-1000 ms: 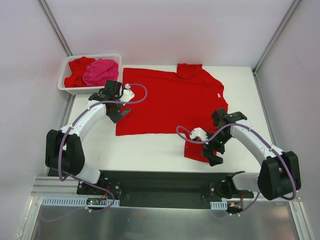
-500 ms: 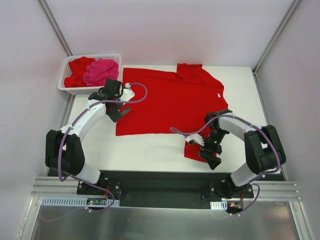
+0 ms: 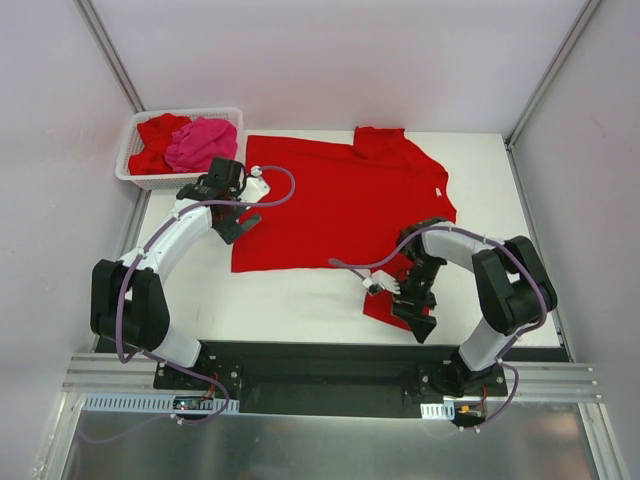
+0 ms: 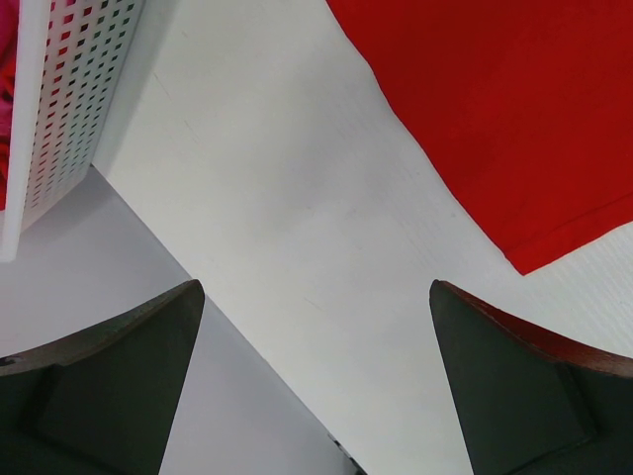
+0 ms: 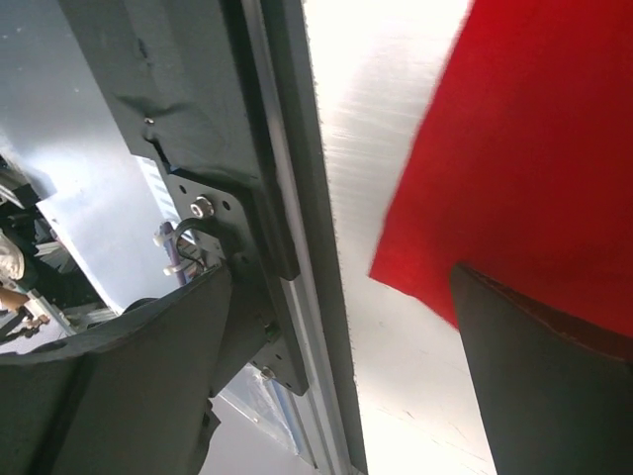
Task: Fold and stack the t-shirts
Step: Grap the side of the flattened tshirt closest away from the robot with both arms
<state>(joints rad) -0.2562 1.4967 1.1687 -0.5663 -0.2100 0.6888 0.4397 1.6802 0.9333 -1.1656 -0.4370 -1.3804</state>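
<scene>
The bright red cloth t-shirt (image 3: 340, 200) lies spread flat on the white table (image 3: 290, 300), with its near sleeve (image 3: 383, 308) at the front edge. 1 red crumpled t-shirt (image 3: 155, 135) and 1 hot pink t-shirt (image 3: 203, 142) wait in the white plastic lattice basket (image 3: 128, 160). The right gripper (image 3: 412, 308) hovers over the near sleeve, jaws spread and holding nothing. The left gripper (image 3: 222, 208), likewise released, hangs beside the hem. Recommended: descend squarely, pinch the sleeve edge only, then carry it inward without dragging the body cloth.
</scene>
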